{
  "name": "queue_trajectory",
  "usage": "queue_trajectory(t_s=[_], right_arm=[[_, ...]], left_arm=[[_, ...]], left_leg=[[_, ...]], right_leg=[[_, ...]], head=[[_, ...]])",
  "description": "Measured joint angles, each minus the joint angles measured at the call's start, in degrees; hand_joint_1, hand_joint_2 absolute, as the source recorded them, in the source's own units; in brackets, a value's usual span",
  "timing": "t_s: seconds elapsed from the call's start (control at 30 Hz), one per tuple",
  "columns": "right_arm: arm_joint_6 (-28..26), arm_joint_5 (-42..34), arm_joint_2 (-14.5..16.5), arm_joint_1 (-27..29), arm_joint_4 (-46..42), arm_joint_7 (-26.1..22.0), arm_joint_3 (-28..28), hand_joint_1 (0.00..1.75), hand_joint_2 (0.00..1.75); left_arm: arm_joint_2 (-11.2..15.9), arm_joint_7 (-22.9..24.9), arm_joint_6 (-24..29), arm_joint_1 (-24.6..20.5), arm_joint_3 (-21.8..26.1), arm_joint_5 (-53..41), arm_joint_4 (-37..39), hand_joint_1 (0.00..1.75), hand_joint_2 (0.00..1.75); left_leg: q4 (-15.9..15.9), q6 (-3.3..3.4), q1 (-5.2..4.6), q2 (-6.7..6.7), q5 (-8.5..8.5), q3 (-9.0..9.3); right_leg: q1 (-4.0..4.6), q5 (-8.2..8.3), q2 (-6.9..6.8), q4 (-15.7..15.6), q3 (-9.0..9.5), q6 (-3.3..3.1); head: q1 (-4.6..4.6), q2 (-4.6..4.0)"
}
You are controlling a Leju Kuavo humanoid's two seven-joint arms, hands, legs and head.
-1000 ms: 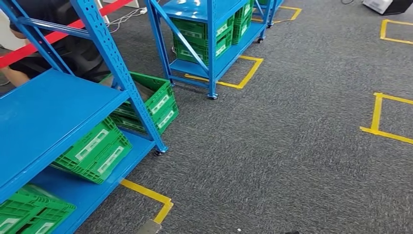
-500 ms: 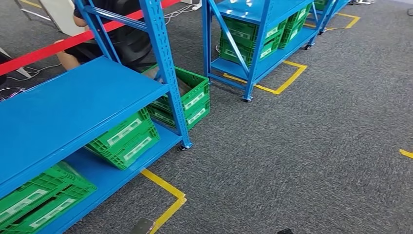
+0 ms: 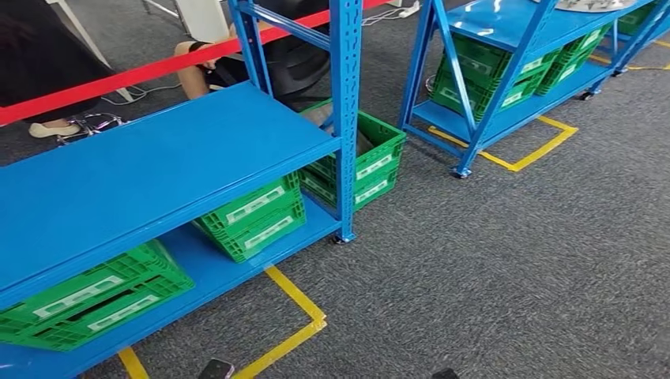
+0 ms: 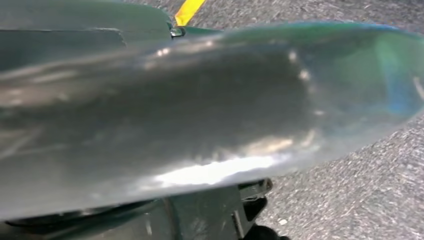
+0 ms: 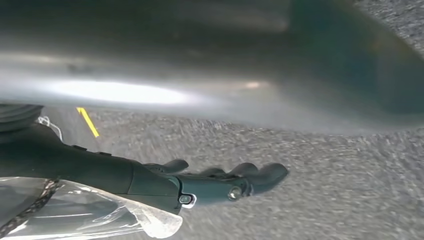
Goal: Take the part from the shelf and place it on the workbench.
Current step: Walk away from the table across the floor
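Seen from the head, looking down on grey carpet [image 3: 513, 260] marked with yellow tape [image 3: 296, 304]. A blue metal shelf [image 3: 158, 158] takes up the left side. Its middle board is bare, and green plastic crates [image 3: 257, 217] sit side by side on the bottom board. Two more green crates [image 3: 371, 158], one on top of the other, stand on the carpet just behind the shelf's corner post. A red strip [image 3: 150, 71] runs across the shelf frame, and a person [image 3: 276, 55] sits behind it, partly hidden.

A second blue shelf [image 3: 506, 55] stands well apart at the upper right, with green crates on its lower board. On its top board, cut off by the picture's edge, lies a silvery object [image 3: 589, 5]. It may be the part, but too little of it shows to be sure.

From the right wrist, the right robot hand [image 5: 220, 185] hangs over the carpet with its dark fingers stretched out almost straight and nothing between them. A crumpled clear plastic film [image 5: 90, 215] lies near the wrist — whether it touches the hand cannot be told.

From the left wrist, a blurred silver surface [image 4: 200, 115] covers most of the picture. A dark bit of the left robot hand [image 4: 252, 205] peeks out beneath it — how far it is spread cannot be told.
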Motion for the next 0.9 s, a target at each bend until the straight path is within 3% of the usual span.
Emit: queue_trajectory(t_s=[0.03,0.1,0.17,0.23,0.27,0.3,0.33,0.4,0.47,0.53,0.57,0.63,0.67,0.7,0.73,0.77,0.8,0.83,0.87,0.9], right_arm=[[0.0,-0.1,0.0,0.0,0.0,0.0,0.0,0.0,0.0],[0.0,-0.1,0.1,0.0,0.0,0.0,0.0,0.0,0.0],[0.0,-0.3,0.2,0.1,0.0,0.0,0.0,0.0,0.0],[-0.1,-0.6,0.2,0.2,0.0,-0.1,0.0,0.0,0.0],[-0.2,-0.7,0.2,0.3,0.0,-0.1,-0.1,0.0,0.0],[-0.3,-0.8,0.2,0.2,0.0,-0.1,-0.1,0.0,0.0],[-0.4,-0.9,0.2,0.2,0.0,-0.2,-0.1,0.0,0.0],[-0.6,-1.0,0.2,0.1,0.0,-0.2,-0.1,0.0,0.0],[-0.8,-1.0,0.2,0.1,0.0,-0.3,-0.1,0.0,0.0],[-0.9,-1.1,0.3,0.0,0.0,-0.2,-0.1,0.0,0.0],[-0.9,-1.1,0.3,-0.1,0.0,-0.3,-0.1,0.0,0.0],[-1.0,-1.1,0.3,-0.2,0.0,-0.3,-0.1,0.0,0.0],[-1.0,-1.1,0.3,-0.1,0.0,-0.3,-0.1,0.0,0.0],[-1.0,-1.1,0.3,0.0,0.0,-0.3,-0.1,0.0,0.0],[-1.0,-1.1,0.3,0.1,0.0,-0.3,-0.1,0.0,0.0],[-1.1,-1.1,0.3,0.3,0.0,-0.3,-0.1,0.0,0.0],[-1.1,-1.1,0.3,0.3,0.0,-0.3,-0.1,0.0,0.0],[-1.1,-1.1,0.3,0.3,0.0,-0.3,-0.1,0.0,0.0],[-1.1,-1.1,0.3,0.3,0.0,-0.4,-0.1,0.0,0.0],[-1.2,-1.1,0.3,0.2,0.0,-0.5,-0.1,0.0,0.0]], left_arm=[[0.1,0.0,0.0,0.2,0.0,-0.1,0.0,0.0,0.0],[0.3,0.0,-0.1,0.4,0.0,-0.2,0.0,0.0,0.0],[0.4,0.0,-0.2,0.3,0.0,-0.3,0.0,0.0,0.0],[0.4,0.0,-0.3,0.2,0.0,-0.6,0.0,0.0,0.0],[0.5,0.0,-0.4,0.3,0.0,-0.7,0.0,0.0,0.0],[0.6,0.0,-0.5,0.5,0.0,-0.9,0.0,0.0,0.0],[0.6,0.0,-0.5,0.6,0.0,-1.1,0.0,0.0,0.0],[0.7,0.0,-0.7,0.7,0.0,-1.3,0.0,0.0,0.0],[0.8,0.0,-0.7,0.5,0.0,-1.4,0.0,0.0,0.0],[0.9,0.0,-0.7,0.7,0.0,-1.5,0.0,0.0,0.0],[0.9,0.1,-0.7,0.9,0.0,-1.6,0.0,0.0,0.0],[1.0,0.1,-0.7,1.0,0.0,-1.7,0.0,0.0,0.0],[1.0,0.1,-0.7,1.0,-0.1,-1.8,0.0,0.0,0.0],[1.0,0.1,-0.7,0.9,-0.1,-1.8,0.0,0.0,0.0],[1.0,0.1,-0.8,0.8,-0.2,-1.9,0.0,0.0,0.0],[1.0,0.1,-0.8,0.8,-0.2,-1.9,0.0,0.0,0.0],[1.0,0.1,-0.8,0.9,-0.2,-1.9,0.0,0.0,0.0],[1.1,0.1,-0.8,1.0,-0.3,-1.9,0.0,0.0,0.0],[1.1,0.1,-0.8,1.0,-0.3,-1.9,0.0,0.0,0.0],[1.1,0.1,-0.8,0.9,-0.3,-1.9,0.0,0.0,0.0]], left_leg=[[0.0,-0.32,0.11,-0.36,0.01,-0.11],[1.7,-0.93,-0.01,1.4,-1.25,-0.9],[7.8,-1.45,-0.1,4.82,-4.56,-3.73],[14.9,-1.79,0.12,6.31,-7.18,-7.14],[16.2,-1.88,0.23,6.54,-7.03,-7.78],[15.1,-1.89,0.32,6.74,-5.7,-7.23],[11.9,-1.81,0.36,7.16,-3.58,-5.66],[4.0,-1.44,-0.01,9.53,-0.29,-1.73],[0.5,-0.89,-0.5,11.21,0.18,-0.08],[0.2,-0.24,-0.6,10.33,-0.01,-0.17],[0.0,0.07,-0.49,9.66,0.06,-0.13],[-0.4,0.77,-0.16,8.39,0.27,-0.01],[-0.4,1.0,-0.07,7.73,0.31,-0.02],[-0.4,1.18,-0.05,6.99,0.3,-0.07],[-0.4,1.27,-0.07,6.18,0.27,-0.06],[-0.4,1.3,-0.09,5.32,0.24,0.01],[-0.3,1.29,-0.11,4.42,0.21,0.12],[-0.3,1.23,-0.1,3.53,0.15,0.28],[-0.3,1.12,-0.07,2.69,0.07,0.41],[-0.2,0.93,-0.12,1.91,-0.02,0.44]], right_leg=[[-0.06,0.11,-0.59,-0.1,0.1,-0.32],[-0.22,0.28,-1.94,-0.5,0.41,-1.02],[-0.18,0.21,-3.65,-0.7,0.68,-1.54],[-0.08,-0.06,-5.49,-0.7,0.86,-1.73],[-0.07,-0.22,-6.32,-0.7,1.01,-1.73],[-0.06,-0.41,-7.07,-0.7,1.23,-1.69],[-0.06,-0.65,-7.77,-0.7,1.56,-1.61],[0.11,-1.25,-9.08,-0.7,2.14,-1.14],[0.41,-1.73,-10.31,-0.7,2.5,-0.45],[0.51,-2.01,-11.42,-0.9,2.97,0.11],[0.43,-2.4,-10.86,-0.7,3.02,0.4],[0.22,-4.61,-7.7,2.5,1.52,0.84],[0.13,-6.32,-5.8,5.9,-0.24,0.96],[0.11,-8.01,-4.75,10.1,-2.37,1.03],[0.11,-8.99,-4.33,13.6,-4.41,1.08],[0.12,-8.89,-4.16,15.6,-5.8,1.08],[0.13,-7.58,-4.06,15.3,-6.21,1.04],[0.1,-5.27,-3.79,12.7,-5.53,0.94],[0.02,-2.68,-2.95,8.8,-4.16,0.79],[-0.14,-0.85,-1.28,5.1,-2.75,0.62]], head=[[0.02,0.01],[-0.2,0.01],[-0.52,0.01],[-0.6,0.02],[-0.61,0.01],[-0.62,0.01],[-0.63,0.01],[-0.67,0.0],[-0.63,0.01],[-0.52,0.01],[-0.39,0.0],[-0.17,0.0],[-0.02,0.0],[0.05,0.0],[0.1,0.0],[0.1,0.01],[0.1,0.01],[0.1,0.01],[0.11,0.01],[0.08,0.0]])
